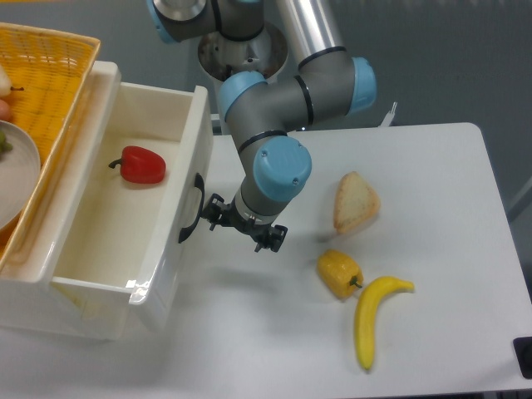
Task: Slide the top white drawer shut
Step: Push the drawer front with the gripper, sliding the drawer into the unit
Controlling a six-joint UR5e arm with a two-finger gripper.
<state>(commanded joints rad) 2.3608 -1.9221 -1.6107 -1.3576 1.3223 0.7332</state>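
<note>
The top white drawer [189, 133] is pulled far out of the cabinet at the left. It is a deep white tray with a curved black handle [191, 208] on its front. A red bell pepper [141, 165] lies inside it. My gripper [243, 226] points down at the table just right of the drawer front, close to the handle. Its black side links show on both sides, and the fingertips show below them. It holds nothing that I can see.
A yellow wicker basket [58, 75] with a plate [17, 170] sits on top of the cabinet at the left. On the white table [432, 158] lie a slice of bread [356, 202], a yellow bell pepper [339, 273] and a banana [374, 316].
</note>
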